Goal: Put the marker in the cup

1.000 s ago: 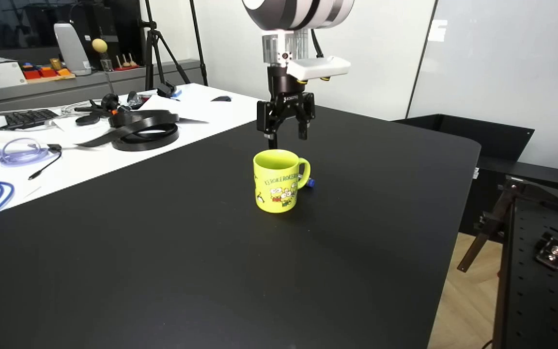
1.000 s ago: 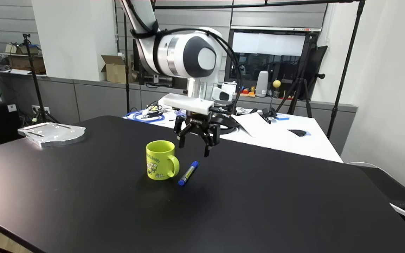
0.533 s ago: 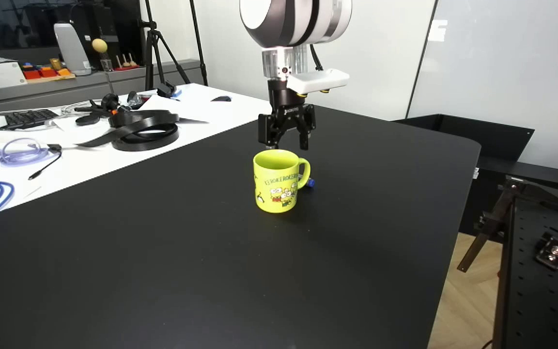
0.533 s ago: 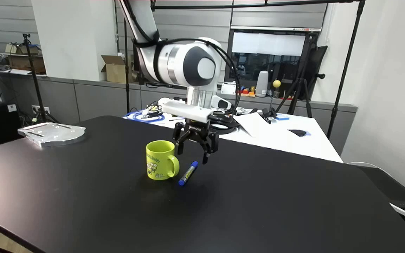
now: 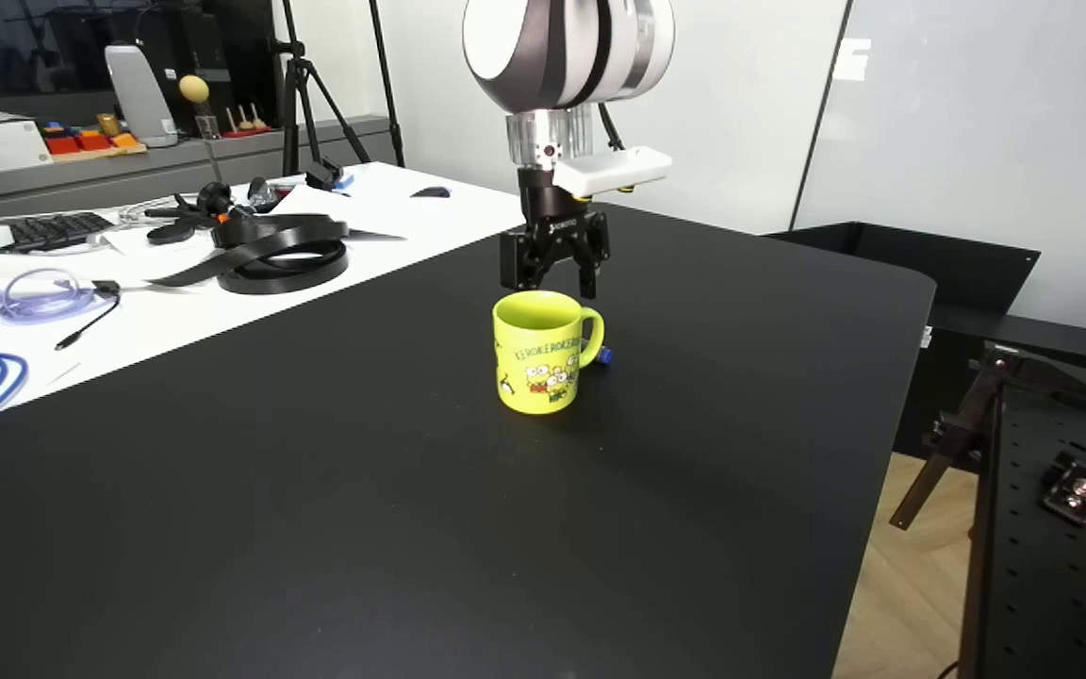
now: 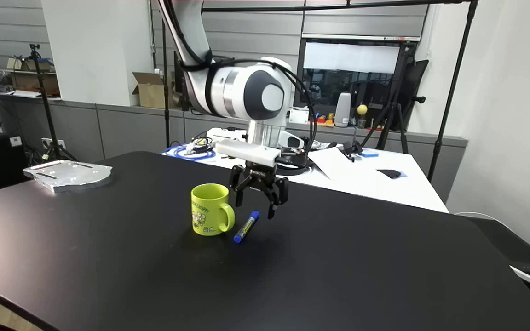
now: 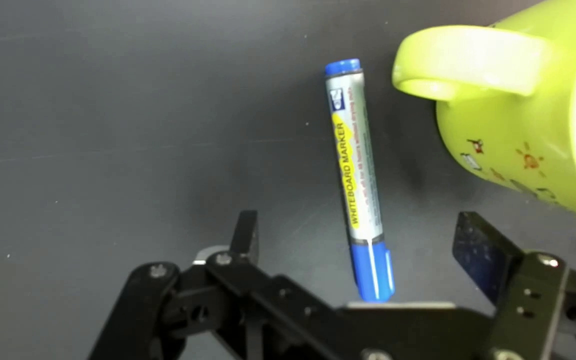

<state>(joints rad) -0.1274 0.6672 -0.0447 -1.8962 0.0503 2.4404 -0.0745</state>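
Note:
The marker [image 7: 360, 170] lies flat on the black table, its silver barrel between blue ends; it shows in an exterior view [image 6: 246, 227]. In an exterior view only its blue end [image 5: 604, 356] shows clearly past the cup's handle. The yellow-green cup [image 7: 508, 130] stands upright beside the marker, handle towards it, a small gap between them; it shows in both exterior views [image 5: 535, 368] [image 6: 210, 216]. My gripper [image 7: 360, 239] is open and empty, above the table at the marker's capped end, which lies between the fingers in the wrist view. It also shows in both exterior views [image 5: 558, 288] [image 6: 255, 209].
The cup is close to my gripper's right finger in the wrist view. A silver plate [image 6: 69, 175] lies at the black table's far left edge in an exterior view. A white table [image 6: 361, 181] with cables, black rolls and papers adjoins the black table [image 6: 338, 266].
My gripper has come down closer to the table, still open. The marker and the cup have not moved.

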